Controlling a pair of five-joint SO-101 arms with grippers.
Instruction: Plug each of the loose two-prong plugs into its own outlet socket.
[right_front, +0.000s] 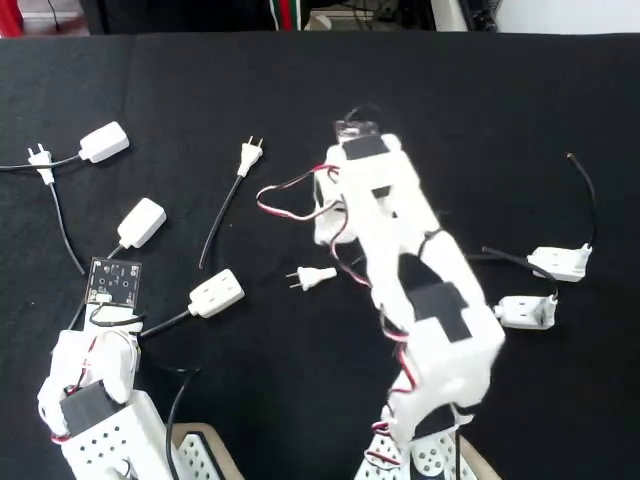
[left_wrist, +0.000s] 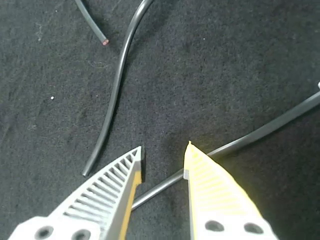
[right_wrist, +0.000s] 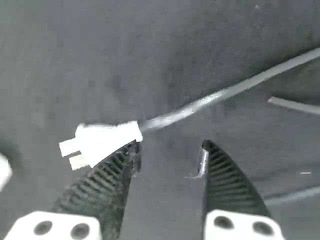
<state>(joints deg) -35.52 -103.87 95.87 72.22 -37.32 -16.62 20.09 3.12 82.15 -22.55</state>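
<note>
A black cloth table (right_front: 480, 110) carries white parts scattered widely, so each can be reached without disturbing the others. The right gripper (right_wrist: 170, 147) hovers low over the cloth with its black ribbed jaws apart. A white two-prong plug on a grey cord (right_wrist: 102, 140) lies flat just beside one fingertip and is not yet between the jaws, which looks like the lead-in to a pick. From above, this arm stretches from six o'clock toward twelve.

The left gripper (left_wrist: 165, 150) sits near seven o'clock. Its white-and-yellow jaws are also spread, straddling a thin black cord (left_wrist: 235, 142) without pinching it.

The loose white plug (right_front: 313, 278) by the right gripper rests near the centre, with a white rectangular outlet socket (right_front: 216, 293) at its nine o'clock. Two more white socket blocks lie toward three o'clock. A plug seems seated in each already.
</note>
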